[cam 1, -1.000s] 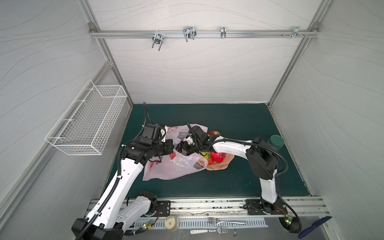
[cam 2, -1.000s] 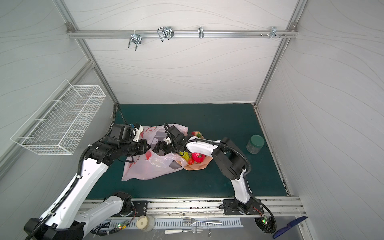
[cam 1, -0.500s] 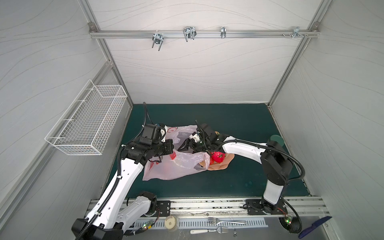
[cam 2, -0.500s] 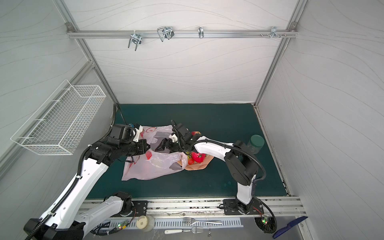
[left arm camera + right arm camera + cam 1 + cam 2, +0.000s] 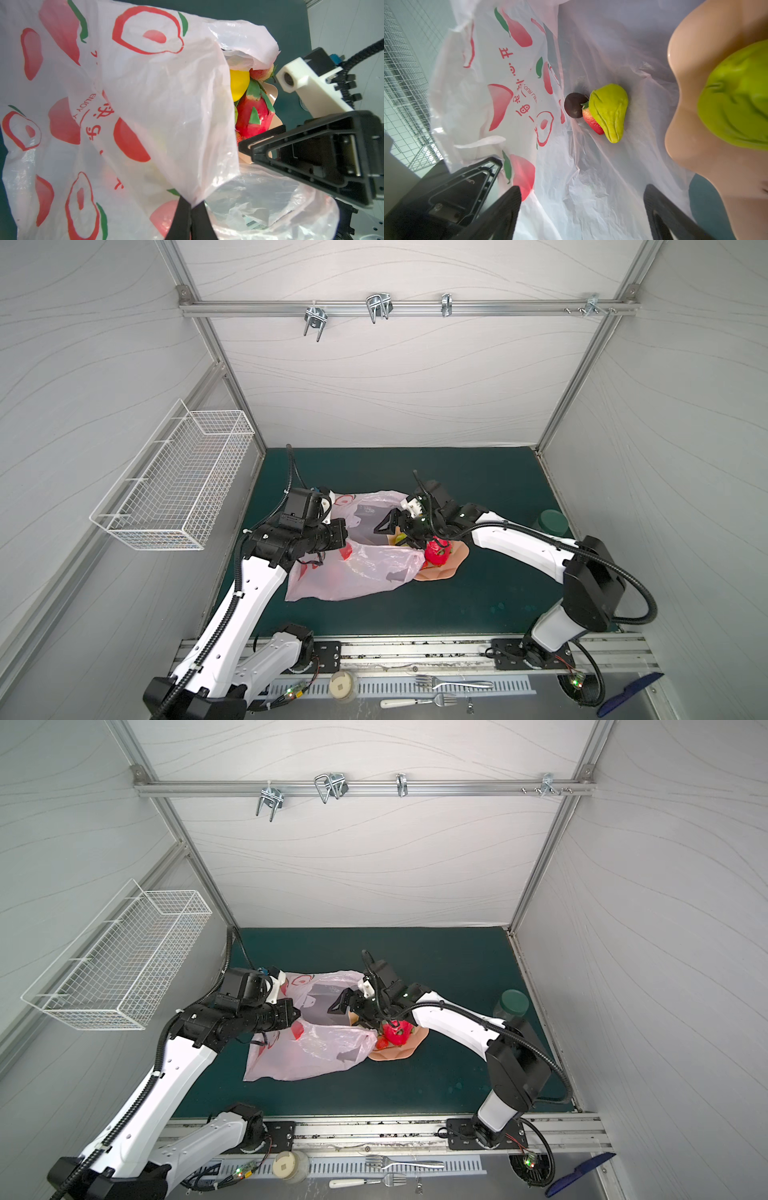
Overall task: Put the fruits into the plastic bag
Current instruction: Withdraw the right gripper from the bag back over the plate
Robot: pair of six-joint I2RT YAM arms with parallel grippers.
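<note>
The pale pink plastic bag [image 5: 357,572] [image 5: 307,1052] lies on the green mat with its mouth towards the bowl. My left gripper [image 5: 192,204] [image 5: 343,533] is shut on the bag's upper edge and holds the mouth up. My right gripper [image 5: 581,193] [image 5: 388,537] [image 5: 345,1017] hangs open and empty at the mouth. In the right wrist view a green chayote [image 5: 610,110], a strawberry [image 5: 592,122] and a dark purple fruit [image 5: 573,105] lie inside the bag. The peach bowl [image 5: 449,568] [image 5: 695,145] holds the dragon fruit [image 5: 436,553] [image 5: 253,116], a lemon [image 5: 239,85] and a green fruit [image 5: 737,99].
A clear jar with a green lid [image 5: 552,522] [image 5: 514,1003] stands at the mat's right edge. A white wire basket [image 5: 178,485] hangs on the left wall. Forks [image 5: 453,684] lie on the front rail, off the mat.
My right gripper has drawn back out of the bag towards the bowl, and its jaws have spread a little wider. The left gripper and the bag have held still.
</note>
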